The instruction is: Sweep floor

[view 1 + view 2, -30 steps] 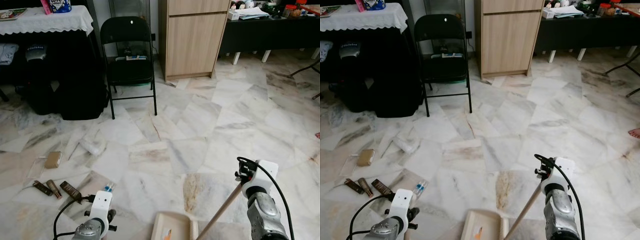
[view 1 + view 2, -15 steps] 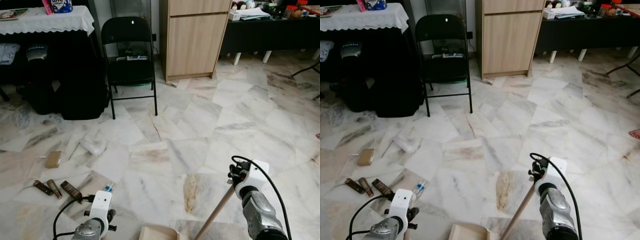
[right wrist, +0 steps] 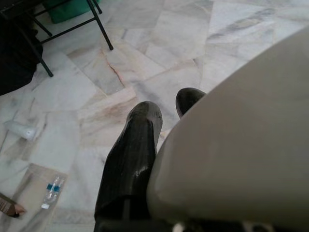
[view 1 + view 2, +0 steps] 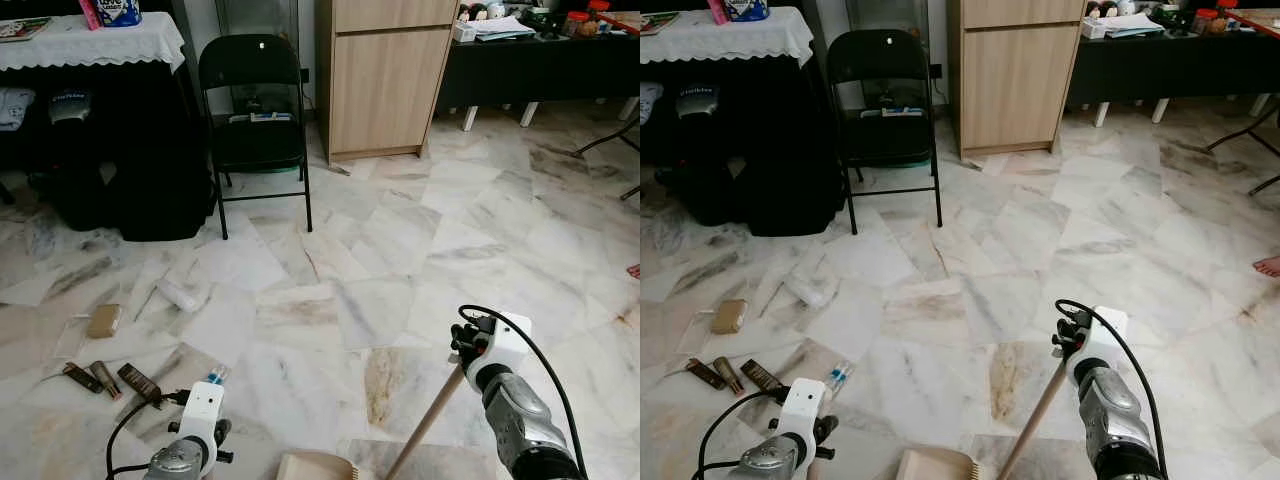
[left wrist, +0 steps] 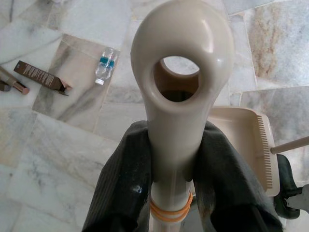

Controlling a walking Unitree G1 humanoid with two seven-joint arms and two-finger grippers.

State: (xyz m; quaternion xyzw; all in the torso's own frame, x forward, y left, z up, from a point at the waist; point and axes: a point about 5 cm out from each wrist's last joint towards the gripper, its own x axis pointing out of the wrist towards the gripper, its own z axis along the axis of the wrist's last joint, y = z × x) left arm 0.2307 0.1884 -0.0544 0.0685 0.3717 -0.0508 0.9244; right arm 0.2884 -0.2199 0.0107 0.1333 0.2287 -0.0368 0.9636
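Left wrist view: end effector [image 5: 174, 193] clamping broom handle [image 5: 181, 82]

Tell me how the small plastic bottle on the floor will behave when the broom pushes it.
The small plastic bottle lies on its side on smooth marble, so it will probably roll rather than slide. It looks clear and mostly empty, so likely light and easily flicked.

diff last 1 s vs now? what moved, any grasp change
The right hand with the dustpan handle drew up and toward the left, away from the bottom edge. The dustpan slid down toward the robot. No grasp change: the left hand still clamps the broom handle. The litter, including the small bottle, and the folding chair stayed put.
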